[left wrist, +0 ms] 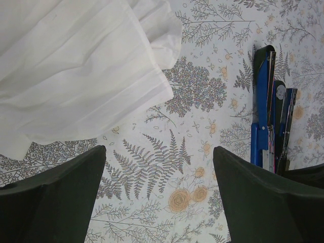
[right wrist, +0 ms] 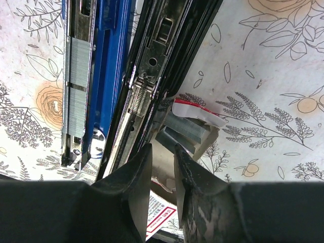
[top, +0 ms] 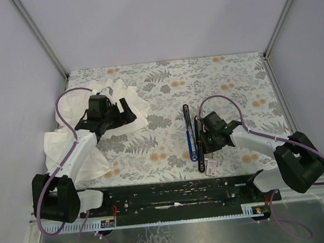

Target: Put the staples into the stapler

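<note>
Two staplers lie opened flat on the flowered table, a blue one beside a black one. They also show in the left wrist view [left wrist: 266, 116] and the right wrist view [right wrist: 109, 66]. A silvery strip of staples [right wrist: 77, 86] sits in the metal channel of the blue one. The small white staple box [top: 210, 167] with a red label lies open just right of the black stapler's near end, with more staple strips [right wrist: 185, 132] inside. My right gripper [top: 206, 149] [right wrist: 162, 152] hovers over the box, jaws a narrow gap apart with nothing between them. My left gripper [top: 121, 113] [left wrist: 159, 152] is wide open and empty.
A large crumpled white cloth [top: 135, 115] [left wrist: 76, 66] covers the left part of the table, under and behind the left arm. A black rail [top: 174, 192] runs along the near edge. Grey walls close in the left, right and back.
</note>
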`<state>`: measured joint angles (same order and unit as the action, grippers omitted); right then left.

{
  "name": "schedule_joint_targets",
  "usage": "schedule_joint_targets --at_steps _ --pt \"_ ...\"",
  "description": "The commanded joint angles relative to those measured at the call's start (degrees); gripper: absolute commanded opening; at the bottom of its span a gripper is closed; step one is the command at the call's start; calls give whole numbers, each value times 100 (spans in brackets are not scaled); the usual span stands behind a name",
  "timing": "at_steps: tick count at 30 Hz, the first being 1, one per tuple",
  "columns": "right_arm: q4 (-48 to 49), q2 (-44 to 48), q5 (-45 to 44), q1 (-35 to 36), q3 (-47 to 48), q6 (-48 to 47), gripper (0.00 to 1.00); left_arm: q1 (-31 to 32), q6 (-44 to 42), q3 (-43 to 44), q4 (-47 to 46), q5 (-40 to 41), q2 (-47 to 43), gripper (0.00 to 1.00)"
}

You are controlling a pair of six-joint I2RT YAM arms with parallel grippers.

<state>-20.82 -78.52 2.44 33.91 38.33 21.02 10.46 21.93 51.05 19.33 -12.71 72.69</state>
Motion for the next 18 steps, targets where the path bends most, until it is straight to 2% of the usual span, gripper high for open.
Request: schedule_joint_targets --at_steps 1,8,11,14,18 --pt "-39 -24 -205 134 77 70 32 -26 -58 36 -271 8 -64 86" --pt "-32 -194 -797 480 169 78 34 -31 -65 28 -270 27 -105 86" --pt "-81 -308 -1138 673 219 131 31 -26 -62 29 -272 44 -119 86" --pt "-212 -402 -1568 845 315 222 24 -30 -72 28 -272 58 -130 86" --pt "-347 -421 -1892 906 377 376 10 -26 -75 29 -272 58 -146 86"
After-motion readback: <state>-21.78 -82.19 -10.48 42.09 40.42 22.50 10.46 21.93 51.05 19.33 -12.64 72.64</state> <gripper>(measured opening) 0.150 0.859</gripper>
